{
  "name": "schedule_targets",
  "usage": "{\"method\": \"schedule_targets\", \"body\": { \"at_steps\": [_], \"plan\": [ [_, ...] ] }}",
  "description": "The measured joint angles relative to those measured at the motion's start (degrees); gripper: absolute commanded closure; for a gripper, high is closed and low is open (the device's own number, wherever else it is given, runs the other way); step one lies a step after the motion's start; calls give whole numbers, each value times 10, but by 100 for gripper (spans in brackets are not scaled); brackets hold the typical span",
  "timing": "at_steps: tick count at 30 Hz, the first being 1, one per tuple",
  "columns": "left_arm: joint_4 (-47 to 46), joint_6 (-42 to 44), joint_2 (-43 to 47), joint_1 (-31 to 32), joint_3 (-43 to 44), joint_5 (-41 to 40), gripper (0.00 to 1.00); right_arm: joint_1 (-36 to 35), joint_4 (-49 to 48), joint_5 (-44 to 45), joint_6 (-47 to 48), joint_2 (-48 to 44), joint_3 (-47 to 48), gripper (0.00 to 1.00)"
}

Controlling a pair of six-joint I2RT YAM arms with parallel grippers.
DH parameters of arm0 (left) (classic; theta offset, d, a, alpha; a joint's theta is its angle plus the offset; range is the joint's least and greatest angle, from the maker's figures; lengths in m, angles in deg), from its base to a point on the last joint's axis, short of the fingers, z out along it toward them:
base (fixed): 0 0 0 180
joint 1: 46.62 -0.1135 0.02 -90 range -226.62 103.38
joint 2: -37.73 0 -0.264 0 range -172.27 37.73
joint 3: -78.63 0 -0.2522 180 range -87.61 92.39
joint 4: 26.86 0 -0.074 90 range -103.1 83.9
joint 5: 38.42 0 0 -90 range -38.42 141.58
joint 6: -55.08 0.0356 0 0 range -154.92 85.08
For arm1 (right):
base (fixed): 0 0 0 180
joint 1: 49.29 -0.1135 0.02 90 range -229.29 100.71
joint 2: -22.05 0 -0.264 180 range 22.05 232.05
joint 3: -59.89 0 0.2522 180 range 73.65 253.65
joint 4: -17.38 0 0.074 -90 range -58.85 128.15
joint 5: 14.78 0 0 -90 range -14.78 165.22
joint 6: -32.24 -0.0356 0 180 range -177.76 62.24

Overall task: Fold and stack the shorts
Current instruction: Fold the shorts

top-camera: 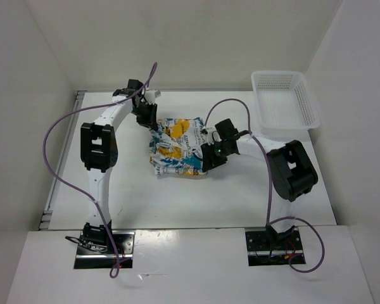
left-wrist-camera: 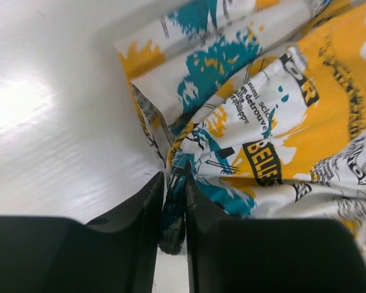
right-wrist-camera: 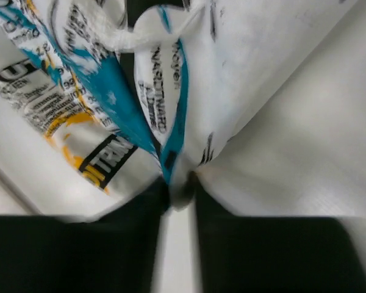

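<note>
The shorts (top-camera: pixel 176 149), white with teal, yellow and black print, lie bunched in the middle of the table. My left gripper (top-camera: pixel 145 117) is at their far left corner, shut on a pinch of the fabric (left-wrist-camera: pixel 174 201). My right gripper (top-camera: pixel 209 158) is at their right edge, part open around a fold of the shorts (right-wrist-camera: pixel 177 177). In the left wrist view the shorts (left-wrist-camera: pixel 262 110) spread up and to the right of the jaws. In the right wrist view the cloth rises above the jaws, blurred.
A white plastic mesh basket (top-camera: pixel 285 101) stands at the back right of the table. White walls close in the table on the left, back and right. Purple cables loop over both arms.
</note>
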Motion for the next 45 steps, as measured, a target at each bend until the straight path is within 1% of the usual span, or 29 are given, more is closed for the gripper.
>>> {"method": "schedule_targets", "body": {
  "at_steps": [2,5,9,13,14,18,19,20,22,23,26,29,31,32,33,34,36,37,45],
  "plan": [
    [1,0,2,9,-20,2,72,0,21,-12,13,-31,-18,30],
    [7,0,2,27,-42,-2,71,8,36,-26,29,-51,-6,29],
    [11,1,2,42,-44,-6,68,47,49,-35,38,-42,80,29],
    [12,0,2,45,-37,-17,68,79,31,-27,37,8,198,31],
    [12,0,2,44,-35,-20,68,81,27,-25,34,29,230,33],
    [11,0,2,45,-29,-31,67,80,5,3,5,115,314,33],
    [12,0,2,45,-28,-33,67,80,0,14,-2,136,328,31],
    [12,0,2,47,-27,-37,67,80,-2,24,-8,156,338,28],
    [12,0,2,49,-25,-42,66,80,-8,45,-18,190,349,26],
    [13,0,2,51,-23,-45,65,80,-8,56,-24,205,350,23],
    [13,0,2,57,-18,-50,65,80,-7,82,-39,236,351,23],
    [14,0,2,62,-17,-53,63,80,-13,94,-47,246,373,23],
    [15,0,2,64,-17,-54,63,80,-17,96,-53,254,388,36],
    [15,0,1,64,-17,-56,63,80,-19,95,-55,259,393,44],
    [16,0,0,64,-16,-57,63,80,-21,94,-57,263,397,64],
    [17,0,-2,64,-15,-60,63,80,-22,92,-58,269,399,74],
    [19,0,-8,64,-7,-68,63,80,-23,90,-65,277,401,90],
    [20,0,-12,64,-2,-71,63,80,-23,92,-67,280,401,100],
    [12,0,-21,62,34,-88,63,86,-23,102,-72,282,415,100]
  ]
}}
